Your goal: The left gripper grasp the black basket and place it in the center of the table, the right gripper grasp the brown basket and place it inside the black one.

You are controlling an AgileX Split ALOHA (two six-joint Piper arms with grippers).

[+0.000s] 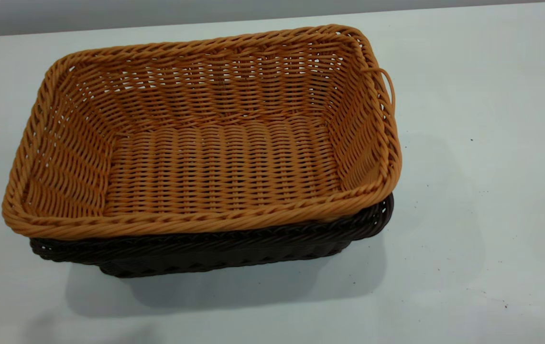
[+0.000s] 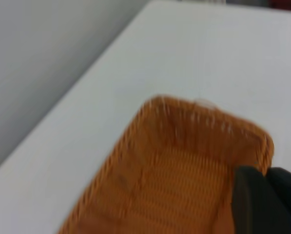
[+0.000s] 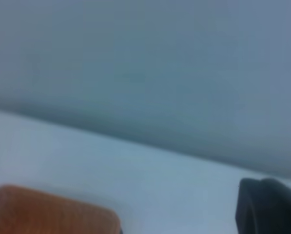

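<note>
Two baskets nested: brown basket (image 1: 215,157) inside black basket (image 1: 234,246), brown one seen in all views; end effector states indiscernible.

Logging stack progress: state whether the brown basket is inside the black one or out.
Inside. The brown basket is nested upright in the black basket; only the dark rim and lower wall show beneath it.

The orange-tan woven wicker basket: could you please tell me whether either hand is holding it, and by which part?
Nothing holds the orange-tan woven wicker basket; it sits nested in the dark brown-black wicker basket on the white table, no hand on either.
</note>
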